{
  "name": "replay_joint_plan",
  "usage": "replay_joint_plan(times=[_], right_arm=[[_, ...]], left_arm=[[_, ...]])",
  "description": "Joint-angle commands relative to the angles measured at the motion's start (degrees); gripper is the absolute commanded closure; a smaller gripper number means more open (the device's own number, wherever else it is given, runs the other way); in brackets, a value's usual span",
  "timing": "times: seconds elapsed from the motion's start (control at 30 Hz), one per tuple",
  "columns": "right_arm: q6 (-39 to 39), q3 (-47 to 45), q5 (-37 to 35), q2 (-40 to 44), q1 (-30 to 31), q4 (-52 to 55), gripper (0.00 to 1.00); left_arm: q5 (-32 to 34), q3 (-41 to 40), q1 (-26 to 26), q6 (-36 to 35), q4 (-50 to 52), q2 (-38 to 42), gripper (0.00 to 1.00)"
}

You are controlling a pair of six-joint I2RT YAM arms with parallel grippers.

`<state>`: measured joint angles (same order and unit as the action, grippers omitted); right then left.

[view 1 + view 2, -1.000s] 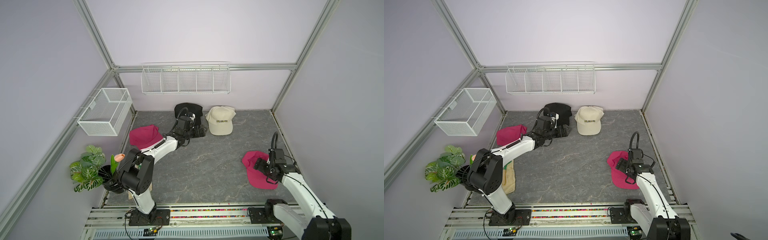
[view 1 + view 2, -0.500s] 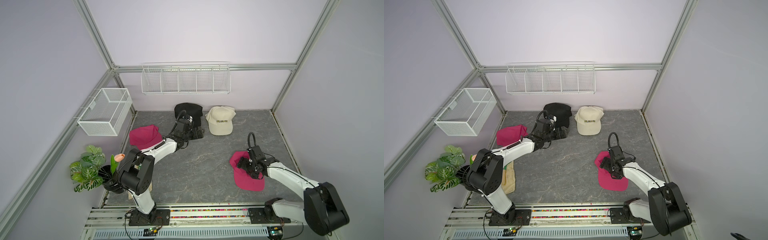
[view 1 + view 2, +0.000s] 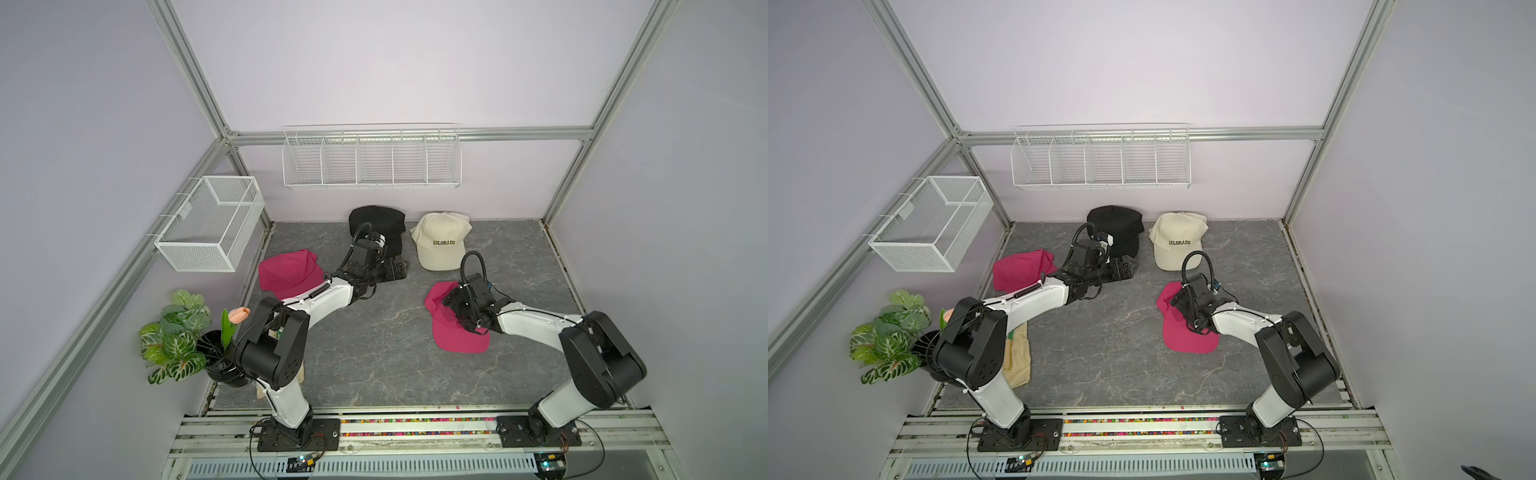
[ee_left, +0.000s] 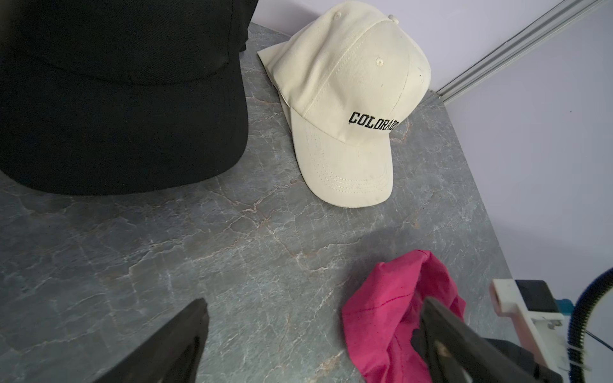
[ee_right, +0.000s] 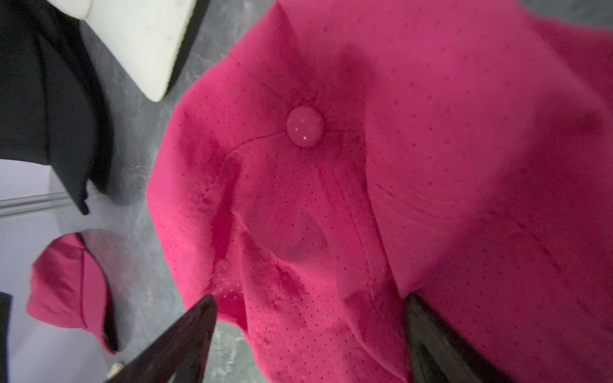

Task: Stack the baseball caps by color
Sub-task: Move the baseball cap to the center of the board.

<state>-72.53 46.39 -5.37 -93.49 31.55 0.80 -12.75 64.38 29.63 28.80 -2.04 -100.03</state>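
Right pincer [image 5: 310, 298], spread wide, straddles the crown of the near magenta cap [image 5: 431, 149], apparently to join it with the far magenta cap [image 3: 286, 270]; left pincer [image 4: 313, 300] hangs released, empty.

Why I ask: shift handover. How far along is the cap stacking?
Looks done: the black caps sit piled at the back, the cream COLORADO caps piled beside them. In hand: the right pincer, jaws wide, straddles the crown of a pink cap. Left: getting it onto the other pink cap, far left. The left pincer is open and empty.
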Motion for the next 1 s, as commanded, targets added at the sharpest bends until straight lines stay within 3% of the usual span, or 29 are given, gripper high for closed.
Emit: replay_joint_plan(times=[0.0, 0.1, 0.17, 0.4, 0.53, 0.73, 0.97], right_arm=[[-9.4, 1.46, -0.6, -4.25, 2.37, -3.4, 0.11], [-11.44, 2.43, -1.07, -5.58, 2.81, -6.37, 0.1], [-7.97, 3.54, -2.88, -3.96, 2.75, -5.62, 0.1], [11.68, 3.59, -10.4, 5.78, 2.0, 2.42, 0.11], [25.86, 3.62, -10.85, 8.61, -0.94, 8.44, 0.11], [34.79, 2.73, 5.13, 7.06, -11.35, 13.82, 0.11], [41.12, 2.31, 15.81, 6.09, -12.75, 17.22, 0.11]], left_arm=[[-1.3, 0.22, -0.18, -0.5, 0.36, -0.83, 0.0], [-1.51, 0.29, -0.23, -0.64, 0.48, -0.79, 0.01], [-1.27, 0.22, -0.19, -0.75, 0.89, -0.6, 0.0], [0.66, -0.01, -0.18, 0.91, 1.81, -0.84, 0.0], [-2.35, -1.58, -0.18, 3.44, -0.23, -1.19, 0.0], [-6.96, -5.45, 0.47, 5.79, -1.08, -0.24, 0.0], [-13.48, -7.41, 3.27, 6.24, 1.71, -1.32, 0.0]])
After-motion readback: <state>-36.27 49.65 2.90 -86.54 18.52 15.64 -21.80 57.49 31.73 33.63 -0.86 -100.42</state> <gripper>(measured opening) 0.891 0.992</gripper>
